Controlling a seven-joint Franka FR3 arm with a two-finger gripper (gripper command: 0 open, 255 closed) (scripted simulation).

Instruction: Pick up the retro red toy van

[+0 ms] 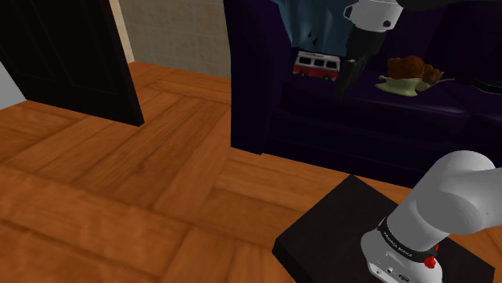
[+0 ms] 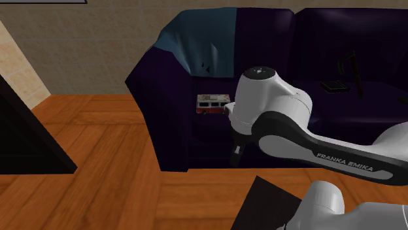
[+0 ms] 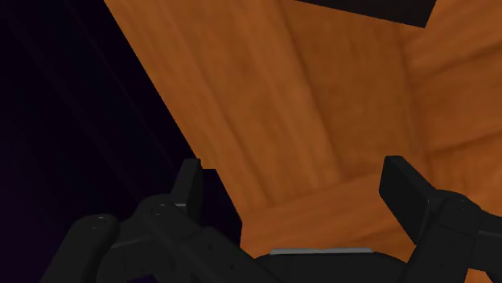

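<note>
Nearest the shoulder camera, the black stand sits on a wooden floor of broad orange-brown planks, and the white arm rises from it towards a dark purple sofa. In the second exterior view the arm's elbow and wrist cross in front of the sofa's seat. The claw hangs below the wrist against the sofa's front face. The wrist view looks down past the claw, whose two black fingers stand wide apart, released, with nothing between them. Beneath them are the floor planks and the dark edge of the sofa. Farther back, the red toy van stands upright on the seat cushion, close to the sofa's arm. It is red below and white above, with a row of windows, and its side faces the room. In the shoulder view the claw appears just to the right of the van, but it is lower and nearer the sofa's front edge than the van and does not touch it. Farther along the seat lies a pale dish holding brown lumps. A blue cloth is draped over the backrest behind the van. Beyond the sofa are a beige wall and a black panel at the shoulder view's left.
</note>
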